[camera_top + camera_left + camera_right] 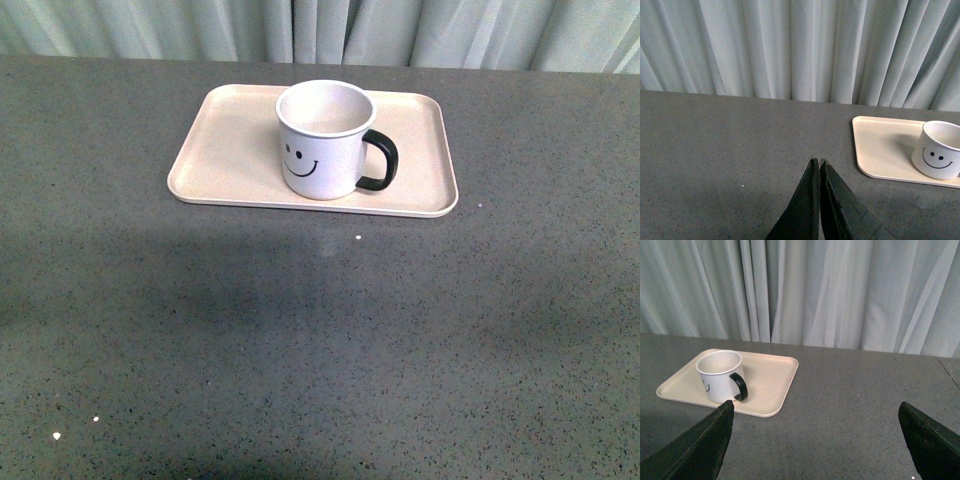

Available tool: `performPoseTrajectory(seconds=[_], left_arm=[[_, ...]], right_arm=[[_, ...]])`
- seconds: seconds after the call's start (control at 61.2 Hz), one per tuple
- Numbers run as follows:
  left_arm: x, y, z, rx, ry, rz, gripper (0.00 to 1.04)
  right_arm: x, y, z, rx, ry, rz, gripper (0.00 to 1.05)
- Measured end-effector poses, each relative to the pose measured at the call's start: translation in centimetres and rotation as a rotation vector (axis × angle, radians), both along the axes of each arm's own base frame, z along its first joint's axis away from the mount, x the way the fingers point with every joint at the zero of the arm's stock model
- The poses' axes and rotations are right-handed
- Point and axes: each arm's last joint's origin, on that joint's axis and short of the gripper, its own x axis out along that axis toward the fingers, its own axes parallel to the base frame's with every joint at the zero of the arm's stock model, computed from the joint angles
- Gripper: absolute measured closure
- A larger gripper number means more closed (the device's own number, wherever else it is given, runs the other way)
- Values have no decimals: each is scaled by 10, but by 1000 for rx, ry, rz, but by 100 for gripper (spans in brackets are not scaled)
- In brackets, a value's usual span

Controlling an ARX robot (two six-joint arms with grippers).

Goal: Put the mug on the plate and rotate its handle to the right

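Observation:
The white mug (323,142) with the black smiley face stands upright on the pale beige-pink plate (225,150) at the back of the grey table. Its black handle (381,160) points to the right in the front view. Neither arm shows in the front view. My left gripper (816,162) is shut and empty, above bare table, well apart from the plate (885,147) and mug (937,150). My right gripper (816,407) is open and empty, with the mug (720,375), its handle (739,385) and the plate (770,377) beyond one finger.
A pale pleated curtain (320,30) hangs behind the table's far edge. The grey speckled tabletop (320,340) stretches in front of the plate.

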Motion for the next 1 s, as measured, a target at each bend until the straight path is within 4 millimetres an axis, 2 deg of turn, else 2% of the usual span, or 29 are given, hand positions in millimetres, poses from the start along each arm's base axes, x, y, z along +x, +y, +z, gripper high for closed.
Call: performPoseTrajectory(seconds=[0.147,0.343,0.36,0.458,0.556,0.621,0.637,0.654,0.67,0.687,0.719,0.768,0.834,0.883,0.948,0.997], left_arm=[[-2,0,1,0,-14,1,103],[-2,0,1,0,-14,0,66],[-2,0,1,0,-14,0,65],[-2,0,1,0,-14,0,47],[-2,0,1,0,-14,1,31],[-2,0,1,0,-14,1,19],[-2,0,1,0,-14,1,17],[-2,0,1,0,-14,1,11],[-2,0,1,0,-14,1,8],[-2,0,1,2,-14,1,8],[-2,0,1,2,-14,1,10],[-2,0,1,2,-15,0,9],[-2,0,1,2,-15,1,9],[-2,0,1,3,-15,0,9],[-2,0,1,3,-15,1,9],[-2,0,1,3,-15,1,9]], right_arm=[[0,0,0,0,0,0,9],[0,0,0,-2,5,6,9],[1,0,-1,-11,27,21,9],[9,-7,7,-29,448,270,9],[44,-23,31,-30,505,312,9],[83,-34,54,-62,467,299,9],[86,-35,55,-65,466,296,9],[105,-38,61,-76,463,289,9],[113,-38,62,-79,466,288,9],[131,-39,64,-79,479,288,9],[155,-37,64,-76,499,285,9],[180,-32,61,-71,535,291,9],[210,-21,56,-59,588,314,9],[226,-14,52,-56,614,326,9],[255,4,46,-50,662,359,9],[268,14,45,-60,671,369,9]])
